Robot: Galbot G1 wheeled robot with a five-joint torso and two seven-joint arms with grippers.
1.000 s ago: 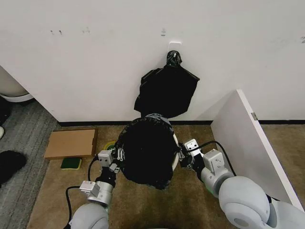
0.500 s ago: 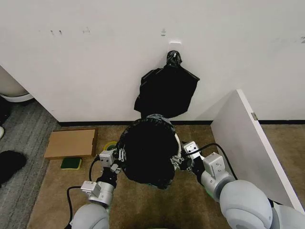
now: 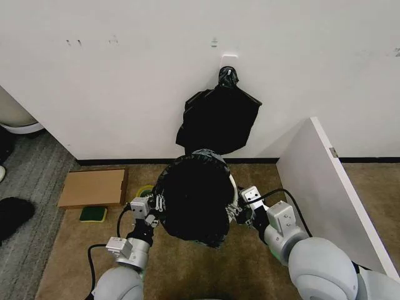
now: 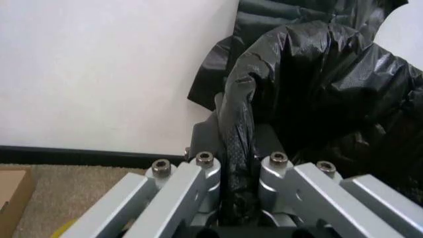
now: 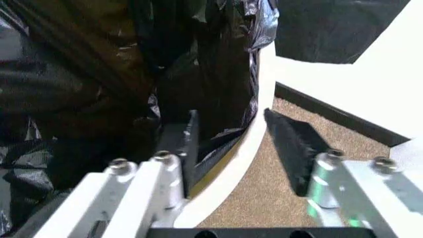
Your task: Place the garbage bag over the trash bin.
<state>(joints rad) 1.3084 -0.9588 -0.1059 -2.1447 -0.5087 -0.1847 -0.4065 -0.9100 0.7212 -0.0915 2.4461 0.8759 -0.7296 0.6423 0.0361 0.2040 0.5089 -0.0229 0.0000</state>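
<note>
The garbage bag (image 3: 194,203), glossy crinkly black plastic, is draped over the trash bin, whose white rim (image 3: 232,186) peeks out on the right side. In the left wrist view my left gripper (image 4: 238,163) is shut on a bunched fold of the garbage bag (image 4: 317,84); in the head view it sits at the bag's left edge (image 3: 154,208). My right gripper (image 3: 240,210) is at the bin's right side. It stands open (image 5: 231,119), one finger inside against the bag (image 5: 198,74) and one outside the white rim (image 5: 259,124).
A black knotted bundle (image 3: 219,119) hangs on the wall behind the bin. A cardboard box (image 3: 94,187), a green sponge (image 3: 92,214) and a yellow tape roll (image 3: 144,189) lie on the carpet to the left. A white panel (image 3: 331,194) stands at the right.
My right gripper has shifted slightly along the bin's right side. The bag and left gripper have barely moved.
</note>
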